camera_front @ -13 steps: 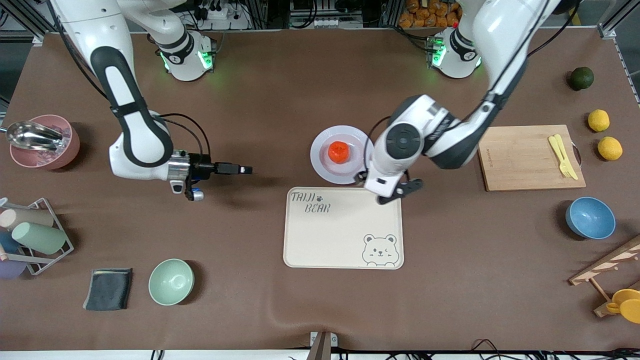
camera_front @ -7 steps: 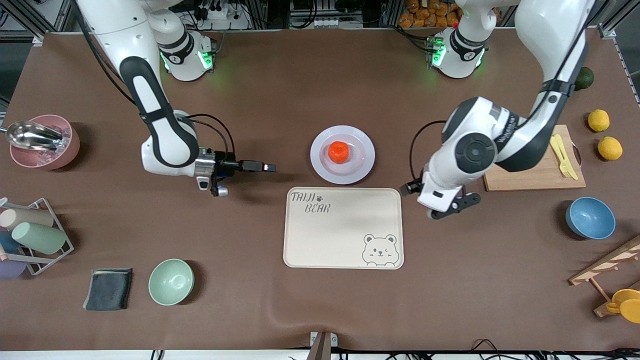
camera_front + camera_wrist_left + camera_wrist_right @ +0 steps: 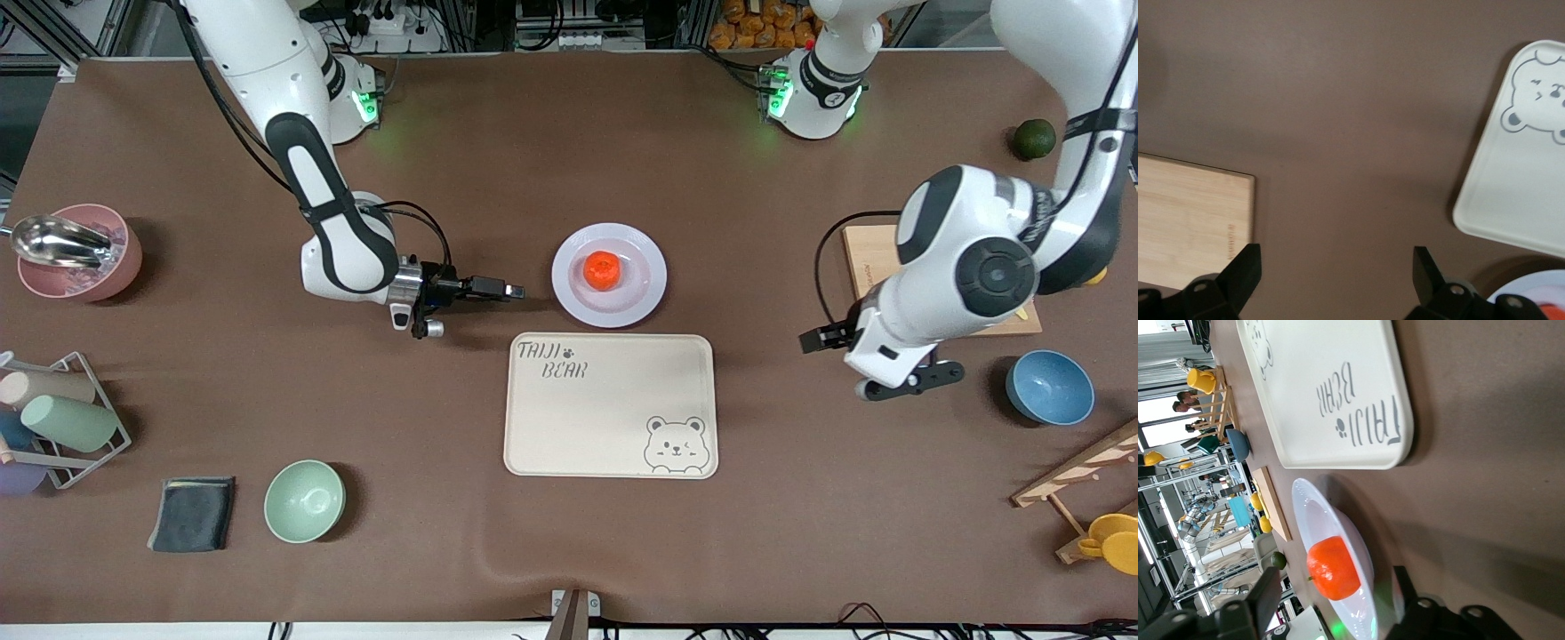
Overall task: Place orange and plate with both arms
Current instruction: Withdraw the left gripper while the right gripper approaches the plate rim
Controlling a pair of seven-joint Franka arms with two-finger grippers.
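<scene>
A: Orange (image 3: 603,269) sits mid-plate (image 3: 569,289), above the tray (image 3: 613,418). Plate looks stiff, thin-rimmed; orange may roll. Pinch the rim.

B: Right claw (image 3: 514,290) low beside the rim, fingers parted, empty. Left claw (image 3: 1335,267) wide, over bare counter (image 3: 533,160). Rim underside hidden.

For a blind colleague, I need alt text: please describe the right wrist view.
An orange sits in a pale plate on the brown table, framed between the right gripper's two dark, spread fingers. Beside the plate lies a cream tray lettered TAIJI BEAR.
</scene>
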